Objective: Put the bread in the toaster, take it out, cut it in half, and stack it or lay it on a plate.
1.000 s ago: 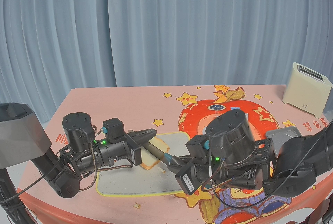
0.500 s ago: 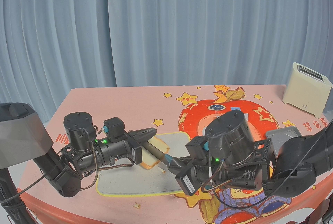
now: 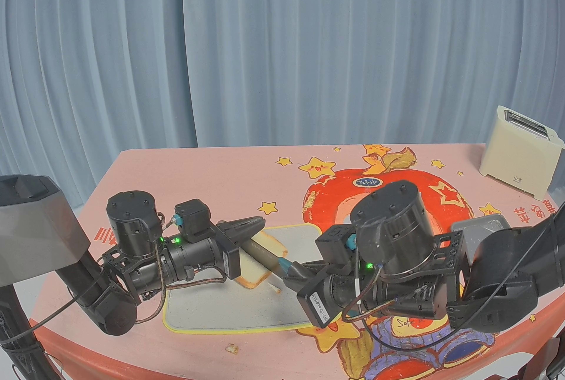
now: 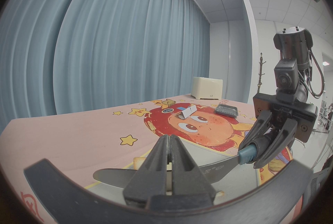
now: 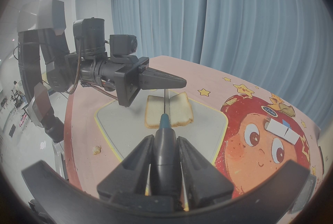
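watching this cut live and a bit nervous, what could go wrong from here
1. The knife in the right gripper runs close by the tip of the shut left gripper, above the bread; a stroke could strike it.
2. The left gripper is not pressing the bread, so the slice may slide on the mat and cut unevenly.

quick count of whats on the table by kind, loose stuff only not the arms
bread slice: 1
knife: 1
cutting mat: 1
toaster: 1
grey tray: 1
crumbs: 2
white folded card: 1
total: 8
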